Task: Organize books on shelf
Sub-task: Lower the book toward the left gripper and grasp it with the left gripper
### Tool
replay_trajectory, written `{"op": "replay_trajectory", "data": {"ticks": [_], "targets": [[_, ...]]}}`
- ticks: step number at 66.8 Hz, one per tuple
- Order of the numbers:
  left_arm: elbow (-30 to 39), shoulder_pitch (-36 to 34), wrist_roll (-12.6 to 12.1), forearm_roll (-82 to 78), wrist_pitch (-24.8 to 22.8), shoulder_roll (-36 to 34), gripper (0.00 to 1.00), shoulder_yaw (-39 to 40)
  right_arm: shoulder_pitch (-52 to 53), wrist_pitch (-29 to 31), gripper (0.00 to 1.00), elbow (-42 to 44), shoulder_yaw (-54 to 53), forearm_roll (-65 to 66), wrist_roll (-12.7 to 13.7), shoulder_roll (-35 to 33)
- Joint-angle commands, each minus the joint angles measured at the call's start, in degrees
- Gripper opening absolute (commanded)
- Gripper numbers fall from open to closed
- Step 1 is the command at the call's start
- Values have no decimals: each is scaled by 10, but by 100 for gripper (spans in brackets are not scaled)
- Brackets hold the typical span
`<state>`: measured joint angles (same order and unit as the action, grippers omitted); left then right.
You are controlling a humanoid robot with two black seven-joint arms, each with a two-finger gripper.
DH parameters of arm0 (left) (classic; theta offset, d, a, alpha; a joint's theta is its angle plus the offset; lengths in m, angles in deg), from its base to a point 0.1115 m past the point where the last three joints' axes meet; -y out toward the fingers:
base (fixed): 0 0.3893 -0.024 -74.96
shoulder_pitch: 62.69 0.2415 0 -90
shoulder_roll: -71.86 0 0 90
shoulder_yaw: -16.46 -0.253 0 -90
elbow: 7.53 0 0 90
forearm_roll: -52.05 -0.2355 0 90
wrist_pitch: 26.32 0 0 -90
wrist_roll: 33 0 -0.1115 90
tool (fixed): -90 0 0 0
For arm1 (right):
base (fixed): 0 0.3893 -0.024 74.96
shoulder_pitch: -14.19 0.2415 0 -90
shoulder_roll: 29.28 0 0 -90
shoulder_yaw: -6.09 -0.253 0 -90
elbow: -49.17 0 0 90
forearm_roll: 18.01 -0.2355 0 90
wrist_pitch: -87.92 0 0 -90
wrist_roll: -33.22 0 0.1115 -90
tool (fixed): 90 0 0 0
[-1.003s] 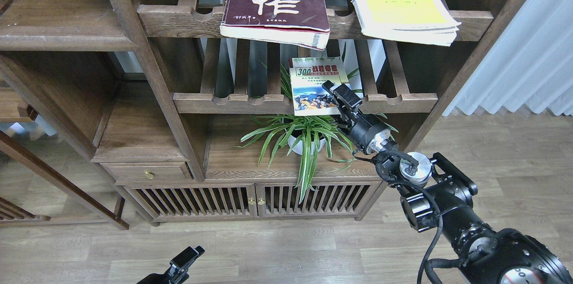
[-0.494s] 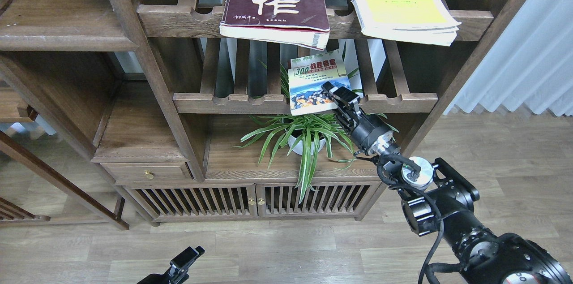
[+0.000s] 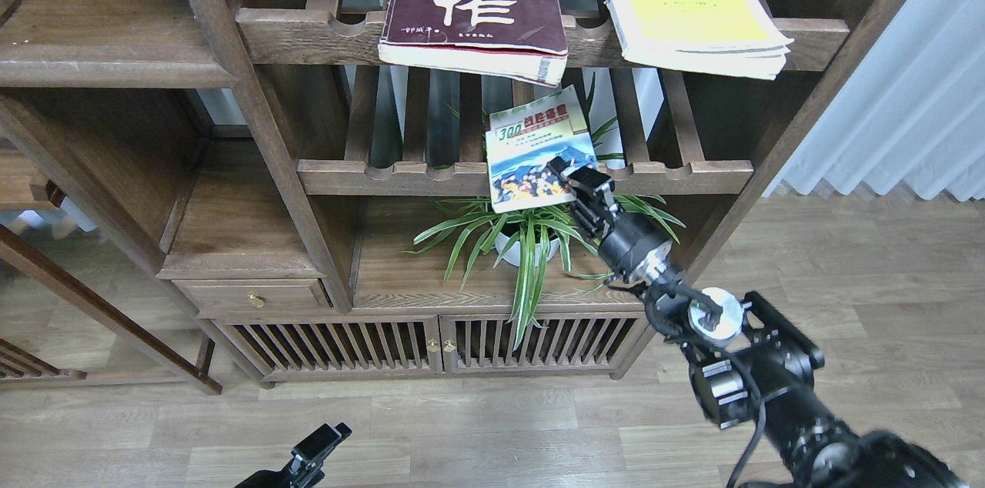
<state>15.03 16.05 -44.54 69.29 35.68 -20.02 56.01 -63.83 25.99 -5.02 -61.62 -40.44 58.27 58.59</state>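
I see a dark wooden bookcase filling the upper two thirds of the frame. At the centre, my right gripper (image 3: pixel 571 174) has its fingers clamped on the lower right corner of the green book (image 3: pixel 539 149), the one with a green "300" and a mountain picture. The book is tilted, its top leaning left, and sits just in front of the middle slatted rack (image 3: pixel 369 176). Above it, on the top rack, the maroon book (image 3: pixel 473 7) lies at upper centre and the yellow book (image 3: pixel 685 7) at upper right, well apart. A potted plant (image 3: pixel 523 238) stands below the green book. A solid shelf (image 3: pixel 108 41) is at upper left. My left gripper (image 3: pixel 315 453) shows at the bottom edge; I cannot tell how its fingers stand.
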Motion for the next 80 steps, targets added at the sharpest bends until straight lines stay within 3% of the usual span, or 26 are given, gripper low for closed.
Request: {"op": "replay_trajectory", "data": {"ticks": [1, 16, 30, 34, 35, 39, 44, 80], "targets": [[4, 3, 0, 0, 0, -1, 100, 0, -70, -1, 4, -64, 1, -6, 23, -40], [18, 13, 0, 2, 0, 3, 100, -2, -165, -1, 4, -71, 12, -1, 29, -58], [137, 41, 2, 2, 0, 3, 100, -1, -190, -1, 4, -64, 47, 2, 29, -23], [152, 41, 12, 2, 0, 6, 100, -1, -187, -1, 3, -59, 49, 6, 29, -6], [161, 39, 34, 2, 0, 13, 100, 0, -184, -1, 3, -55, 59, 14, 29, 7], [165, 36, 58, 4, 0, 19, 100, -1, -180, -1, 3, -49, 76, 26, 29, 19], [179, 39, 72, 4, 0, 19, 100, -8, -170, -1, 3, -34, 90, 37, 29, 21], [296, 98, 70, 0, 0, 19, 100, -12, -125, -1, 3, 57, 94, 42, 29, 21]]}}
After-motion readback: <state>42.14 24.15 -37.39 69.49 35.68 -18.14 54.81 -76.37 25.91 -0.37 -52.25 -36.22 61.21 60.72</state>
